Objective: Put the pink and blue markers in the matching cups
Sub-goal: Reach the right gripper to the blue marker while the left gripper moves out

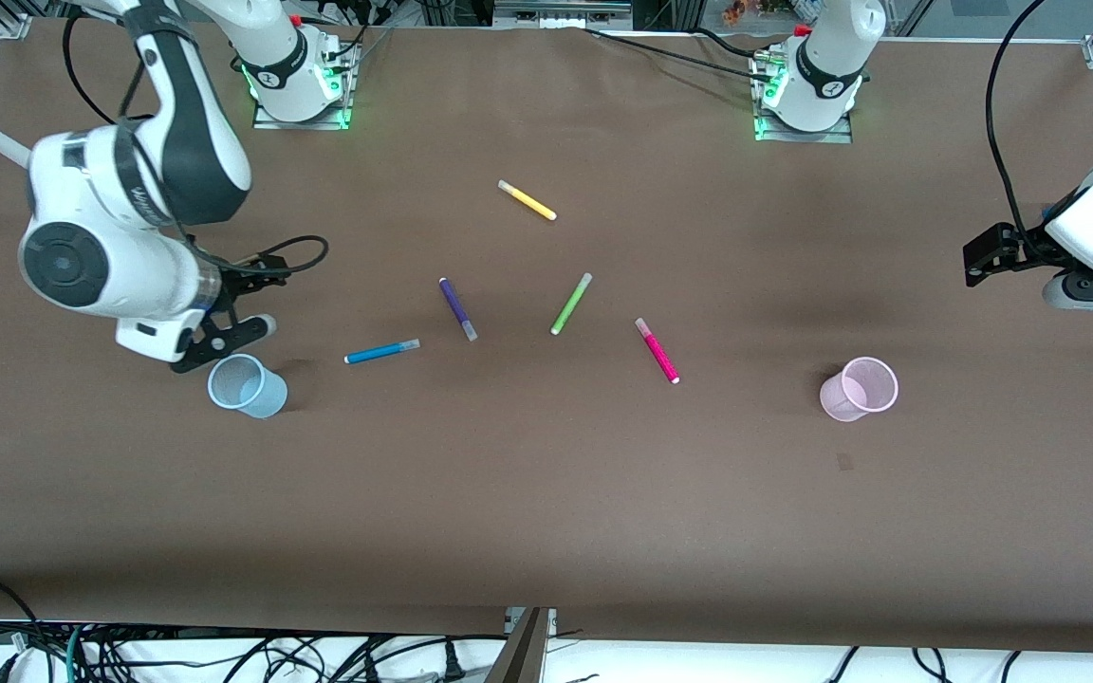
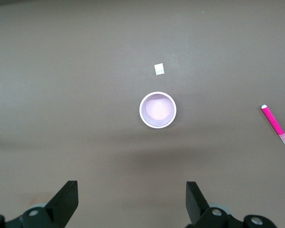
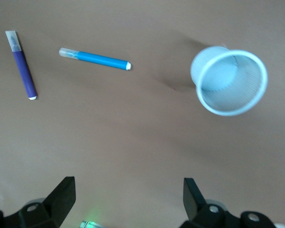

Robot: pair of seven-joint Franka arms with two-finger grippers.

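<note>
- Front view: the table (image 1: pixel 546 531) carries five markers and two cups, all apart from one another.
- The blue cup (image 1: pixel 247 385) stands upright toward the right arm's end. The pink cup (image 1: pixel 859 389) stands upright toward the left arm's end.
- The blue marker (image 1: pixel 381 352) lies flat beside the blue cup, toward the table's middle. The pink marker (image 1: pixel 657 350) lies flat between the middle and the pink cup, well apart from that cup.
- The purple marker (image 1: pixel 457 308) and green marker (image 1: pixel 571 304) lie between the two task markers, slightly farther from the camera. The yellow marker (image 1: pixel 527 200) lies farthest from the camera.
- The right gripper (image 1: pixel 224 340) hangs high above the table. The left gripper (image 1: pixel 988 254) hangs over bare table at the left arm's end.
- Left wrist view: the left gripper (image 2: pixel 132 199) has its fingers spread wide and holds nothing. The pink cup (image 2: pixel 157 110) shows its open mouth; the pink marker (image 2: pixel 275 124) lies apart from it. A small white scrap (image 2: pixel 159 69) lies near the cup.
- Right wrist view: the right gripper (image 3: pixel 128 199) is wide apart and empty. The blue cup (image 3: pixel 228 80), blue marker (image 3: pixel 95 59) and purple marker (image 3: pixel 22 64) lie separate.
</note>
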